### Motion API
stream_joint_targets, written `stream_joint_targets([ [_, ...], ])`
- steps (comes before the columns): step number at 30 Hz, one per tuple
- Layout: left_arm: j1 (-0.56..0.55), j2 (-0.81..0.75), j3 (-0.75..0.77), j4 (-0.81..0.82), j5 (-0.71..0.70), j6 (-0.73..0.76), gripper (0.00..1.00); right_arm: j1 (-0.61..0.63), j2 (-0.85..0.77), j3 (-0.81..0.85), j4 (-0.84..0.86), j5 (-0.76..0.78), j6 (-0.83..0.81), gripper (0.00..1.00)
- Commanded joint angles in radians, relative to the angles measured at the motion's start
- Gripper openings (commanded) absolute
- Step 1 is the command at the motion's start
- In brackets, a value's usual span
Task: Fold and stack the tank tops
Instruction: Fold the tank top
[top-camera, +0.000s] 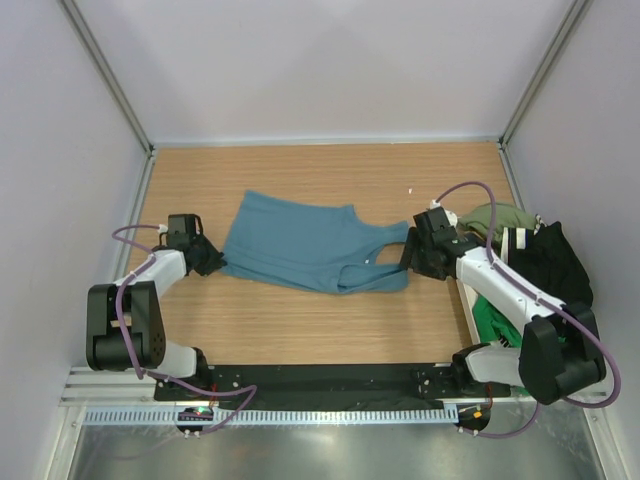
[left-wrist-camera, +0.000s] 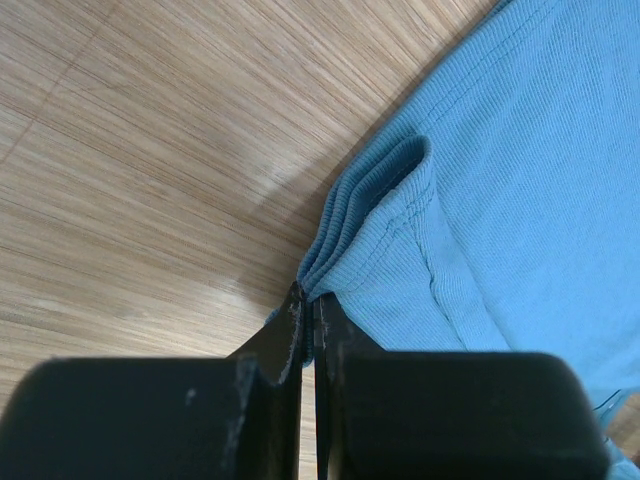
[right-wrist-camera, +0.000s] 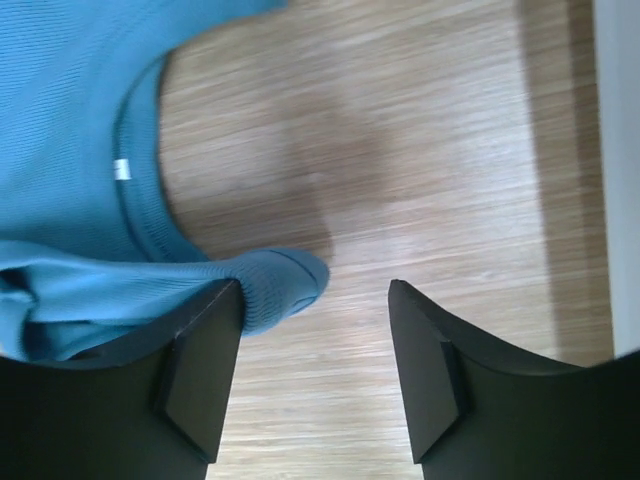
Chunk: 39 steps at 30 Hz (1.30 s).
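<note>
A teal blue tank top (top-camera: 300, 245) lies spread across the middle of the wooden table, hem to the left and straps to the right. My left gripper (top-camera: 212, 262) is shut on a bunched fold of its hem corner (left-wrist-camera: 375, 195). My right gripper (top-camera: 408, 258) is open at the strap end. A loop of teal strap (right-wrist-camera: 285, 280) rests against the left finger (right-wrist-camera: 200, 370), and bare wood shows between the jaws. Green, olive and black tank tops (top-camera: 530, 255) lie heaped at the table's right edge.
The heap of cloth (top-camera: 545, 270) lies under and behind my right arm. White walls enclose the table on three sides, with a metal post (top-camera: 530, 75) at each back corner. Purple cables (top-camera: 470, 190) loop off both arms.
</note>
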Motion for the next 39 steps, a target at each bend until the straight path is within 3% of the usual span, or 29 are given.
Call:
stream_joint_targets([
  [1,0.01,-0.023,0.011,0.038,0.012,0.003,0.0,-0.002,-0.054,0.025,0.066,-0.088,-0.05,0.64],
  [4,0.01,-0.023,0.012,0.038,0.013,0.003,0.0,0.016,-0.079,0.043,0.048,-0.015,-0.052,0.68],
  [6,0.01,-0.024,0.012,0.038,0.015,0.003,0.0,0.019,-0.068,0.086,0.016,0.034,-0.053,0.77],
  [9,0.009,-0.021,0.012,0.039,0.015,0.003,0.0,0.019,-0.048,0.117,-0.022,0.062,-0.058,0.79],
  [11,0.01,-0.02,0.012,0.038,0.013,0.003,0.0,0.022,-0.052,0.096,0.011,-0.047,-0.079,0.67],
  [12,0.01,-0.02,0.012,0.038,0.012,0.003,0.0,0.042,-0.059,0.086,0.037,-0.094,-0.09,0.52],
  [13,0.01,-0.02,0.014,0.038,0.012,0.003,0.0,0.057,-0.063,0.08,0.079,-0.135,-0.09,0.49],
  [18,0.006,-0.015,0.014,0.038,0.01,0.003,0.0,0.18,-0.022,0.08,0.148,-0.246,-0.038,0.5],
  [23,0.006,-0.021,0.011,0.039,0.007,0.005,0.0,0.251,0.026,0.031,0.28,-0.291,0.049,0.61],
  [39,0.006,-0.024,0.006,0.038,0.009,0.006,0.0,0.34,0.227,-0.014,0.556,-0.346,0.181,0.52],
])
